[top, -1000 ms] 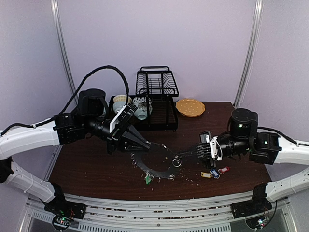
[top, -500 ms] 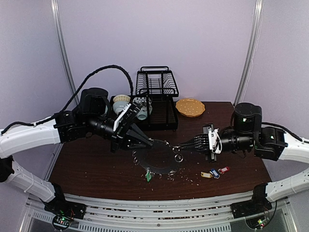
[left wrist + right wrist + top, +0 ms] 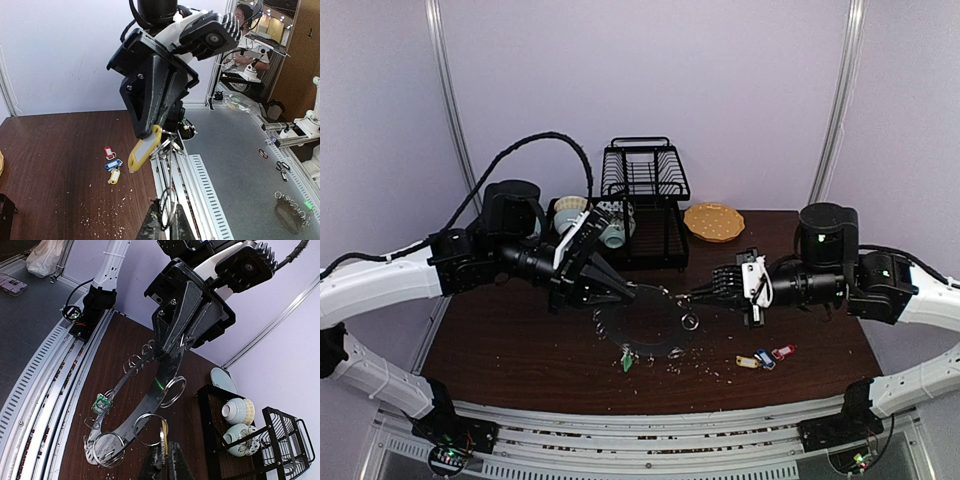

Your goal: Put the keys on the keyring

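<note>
The keyring (image 3: 645,325), a dark flat disc with split rings round its edge, hangs tilted above the table. My left gripper (image 3: 623,292) is shut on its far-left edge; the disc shows edge-on in the left wrist view (image 3: 172,200) between my fingers (image 3: 152,225). A green-tagged key (image 3: 627,362) dangles from the disc's near edge. My right gripper (image 3: 694,297) is shut on a yellow-tagged key (image 3: 145,150), held at a split ring (image 3: 150,422) on the disc's right side. Three loose keys, tagged yellow (image 3: 747,362), blue (image 3: 764,358) and red (image 3: 783,352), lie on the table.
A black dish rack (image 3: 645,175) and a black tray with bowls (image 3: 582,238) stand at the back. An orange scalloped plate (image 3: 713,222) lies at the back right. Crumbs (image 3: 705,372) are scattered near the table's front edge.
Both grippers have stayed at about the same height. The disc still hangs above the table, and the right gripper has moved slightly toward the back with the yellow key.
</note>
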